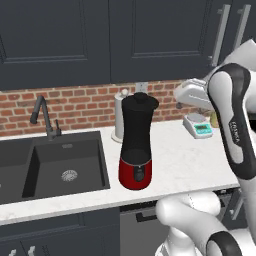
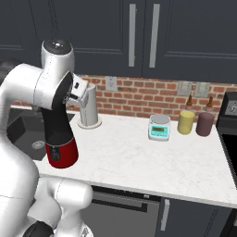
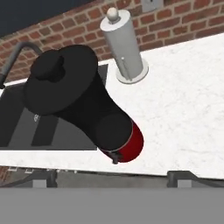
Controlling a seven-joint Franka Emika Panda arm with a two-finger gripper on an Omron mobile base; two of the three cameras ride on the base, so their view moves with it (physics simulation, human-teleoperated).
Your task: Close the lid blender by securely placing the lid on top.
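The lid (image 3: 59, 78) is sitting flat on top of the blender (image 1: 136, 145), its knob pointing up, so the jar looks capped and the job seems about done. The blender is standing upright on the counter (image 1: 185, 160) just right of the sink (image 1: 55, 165), with the towel roll (image 3: 124, 48) close behind it against the brick. The gripper (image 3: 113, 177) is hanging above and apart from the lid, jaws spread wide and holding nothing (a release, I'd judge, to leave the lid resting undisturbed). The scale (image 2: 160, 127) and two bottles (image 2: 196, 121) are standing well off to the right.
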